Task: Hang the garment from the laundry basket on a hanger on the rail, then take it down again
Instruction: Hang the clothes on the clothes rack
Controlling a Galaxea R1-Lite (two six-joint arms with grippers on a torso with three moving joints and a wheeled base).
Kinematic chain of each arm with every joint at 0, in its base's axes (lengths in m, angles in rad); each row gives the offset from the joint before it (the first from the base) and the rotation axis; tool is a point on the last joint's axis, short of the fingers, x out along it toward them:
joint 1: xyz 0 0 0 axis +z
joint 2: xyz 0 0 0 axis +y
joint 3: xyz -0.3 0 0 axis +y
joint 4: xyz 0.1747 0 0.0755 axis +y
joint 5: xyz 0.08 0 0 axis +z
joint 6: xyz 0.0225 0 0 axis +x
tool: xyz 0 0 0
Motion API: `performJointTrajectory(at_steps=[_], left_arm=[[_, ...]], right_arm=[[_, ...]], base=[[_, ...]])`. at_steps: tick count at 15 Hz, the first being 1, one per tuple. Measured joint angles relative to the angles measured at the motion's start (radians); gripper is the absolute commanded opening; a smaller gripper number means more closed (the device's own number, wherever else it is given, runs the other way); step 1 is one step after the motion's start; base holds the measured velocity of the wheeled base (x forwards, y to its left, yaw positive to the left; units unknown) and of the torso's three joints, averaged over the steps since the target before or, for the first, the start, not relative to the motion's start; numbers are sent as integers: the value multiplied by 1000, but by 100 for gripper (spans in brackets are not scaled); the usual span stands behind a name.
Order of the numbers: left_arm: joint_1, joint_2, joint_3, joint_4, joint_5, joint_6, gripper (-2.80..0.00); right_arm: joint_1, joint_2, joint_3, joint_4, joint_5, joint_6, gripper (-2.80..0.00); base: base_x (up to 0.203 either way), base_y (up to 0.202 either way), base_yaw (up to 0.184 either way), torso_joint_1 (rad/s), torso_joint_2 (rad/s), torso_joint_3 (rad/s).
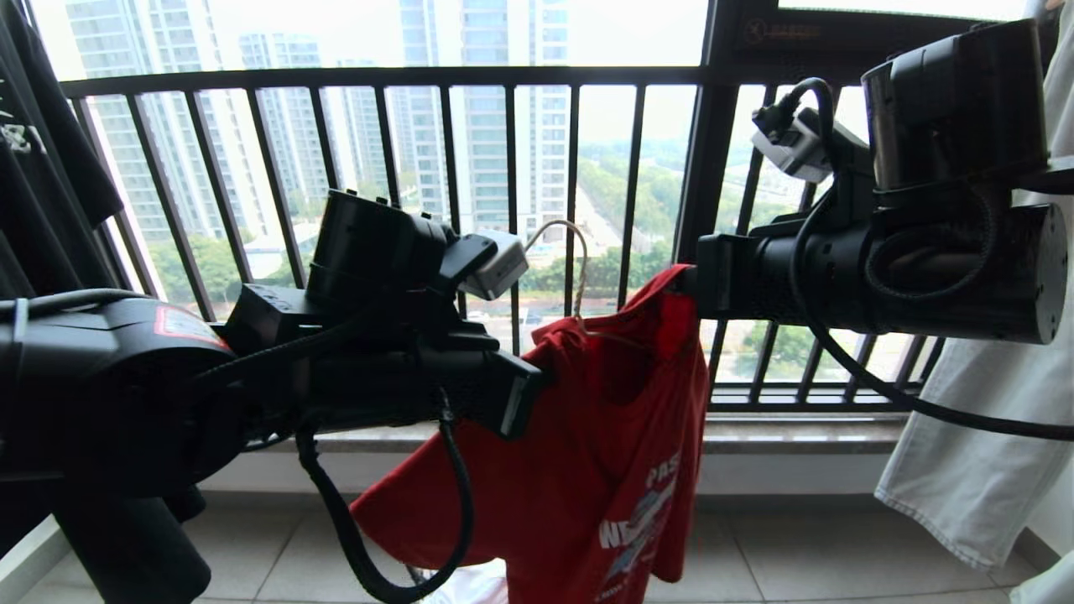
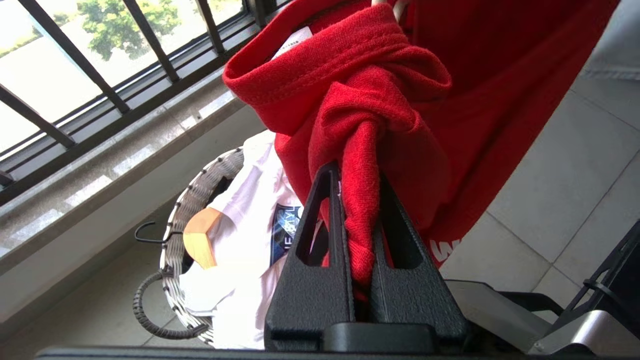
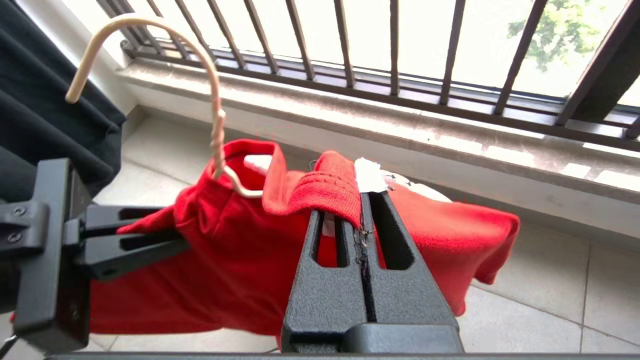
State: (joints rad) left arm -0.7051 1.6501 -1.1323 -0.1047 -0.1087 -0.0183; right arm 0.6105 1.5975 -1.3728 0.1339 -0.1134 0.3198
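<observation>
My left gripper [image 2: 362, 220], arm held level, pinches a twisted fold of the garment [image 1: 604, 453]. My right gripper [image 3: 361, 220], reaching in level from the opposite side, is clamped on its collar beside the hanger [image 3: 210, 100], before the balcony railing [image 1: 503, 80]. The shirt hangs above the laundry basket [image 2: 192, 200].

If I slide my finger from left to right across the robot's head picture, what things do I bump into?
Black T-shirt → left gripper → cream hanger hook → red T-shirt → right gripper → pale garment.
</observation>
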Motion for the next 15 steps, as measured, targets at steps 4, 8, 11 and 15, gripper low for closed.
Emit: performJointTrajectory(at_steps=[4,8,11,15], left_arm=[[-16,-18,-4,39,2,18,-280],[-17,-26,-7,43,7,21,-280],[-18,-37,-7,51,7,22,-280],[-20,-49,-13,61,20,22,-280]], right_arm=[[-128,29,-31,-3,0,-45,-280],[-197,50,-33,-3,1,-109,-280],[-233,66,-28,-3,0,-144,-280],[-246,81,-27,-3,1,-148,-280]], base=[[0,0,0,0,0,0],[0,0,0,0,0,0],[0,0,0,0,0,0],[0,0,0,0,0,0]])
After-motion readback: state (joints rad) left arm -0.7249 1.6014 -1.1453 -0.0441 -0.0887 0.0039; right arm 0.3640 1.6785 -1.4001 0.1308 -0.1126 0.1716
